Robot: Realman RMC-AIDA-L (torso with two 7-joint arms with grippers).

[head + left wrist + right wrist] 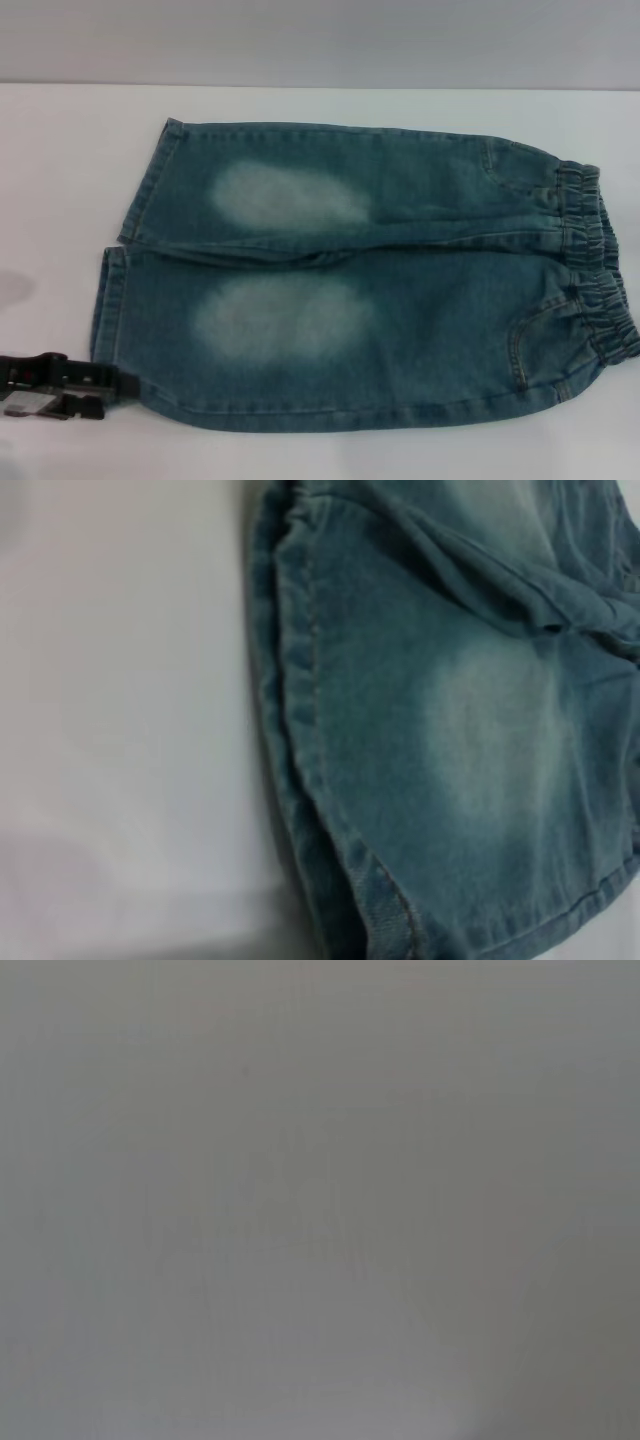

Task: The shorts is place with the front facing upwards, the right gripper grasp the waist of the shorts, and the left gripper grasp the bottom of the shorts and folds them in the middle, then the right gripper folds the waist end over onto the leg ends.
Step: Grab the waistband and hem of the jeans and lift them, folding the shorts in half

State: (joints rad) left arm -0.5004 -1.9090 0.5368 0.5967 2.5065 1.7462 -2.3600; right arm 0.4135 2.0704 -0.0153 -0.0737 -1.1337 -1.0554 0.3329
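Observation:
Blue denim shorts [400,290] lie flat on the white table [330,455], front up. Their elastic waist [598,270] points right and the two leg ends [112,300] point left. Each leg has a pale faded patch. My left gripper [115,392] is low at the left, at the near leg's hem corner. Its two black fingers [118,378] are apart, and the upper one touches the hem edge. The left wrist view shows that hem [300,740] and the faded patch [490,730] close up. My right gripper is out of view, and its wrist view shows only plain grey.
White tabletop [60,200] surrounds the shorts, with its far edge meeting a grey wall [320,40] at the back. Bare table [120,730] lies beside the leg hem in the left wrist view.

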